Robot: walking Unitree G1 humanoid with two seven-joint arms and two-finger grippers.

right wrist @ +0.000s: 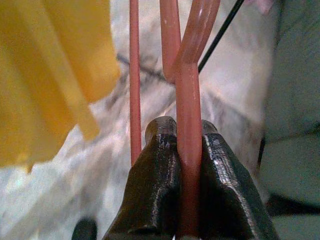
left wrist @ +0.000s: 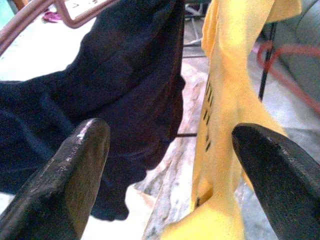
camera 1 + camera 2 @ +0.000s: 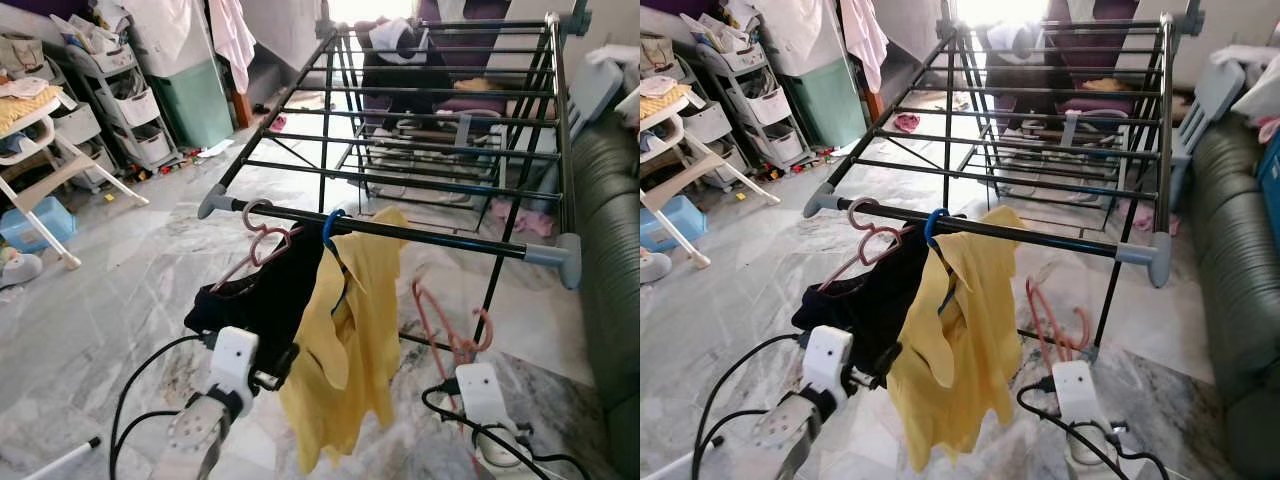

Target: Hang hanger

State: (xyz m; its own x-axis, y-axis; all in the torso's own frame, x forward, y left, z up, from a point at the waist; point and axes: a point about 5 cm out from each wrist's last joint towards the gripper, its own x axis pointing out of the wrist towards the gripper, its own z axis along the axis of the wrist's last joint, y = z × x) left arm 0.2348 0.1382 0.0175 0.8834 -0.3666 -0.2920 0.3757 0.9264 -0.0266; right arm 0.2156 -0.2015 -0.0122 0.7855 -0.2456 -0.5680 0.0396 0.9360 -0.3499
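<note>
The black drying rack's front bar point(image 3: 400, 228) crosses just ahead of me. A pink hanger point(image 3: 255, 228) carrying a black garment point(image 3: 265, 295) hangs on it at the left. Beside it a blue hanger point(image 3: 331, 228) carries a yellow shirt point(image 3: 350, 340). My left gripper point(image 2: 170, 135) is open, close up against the lower edges of the black garment point(image 2: 115, 90) and the yellow shirt point(image 2: 225, 100). My right gripper point(image 1: 186, 129) is shut on an empty salmon-pink hanger point(image 3: 450, 325). It holds that hanger point(image 1: 190, 75) upright, below the bar and to the right of the yellow shirt.
A white high chair point(image 3: 40, 150), drawer units point(image 3: 120, 90) and a green bin point(image 3: 195, 100) stand at the left. A dark green sofa point(image 3: 610, 250) runs along the right. The rack's leg point(image 3: 497, 280) stands close behind the held hanger. Black cables point(image 3: 130, 400) run from my grippers along my arms.
</note>
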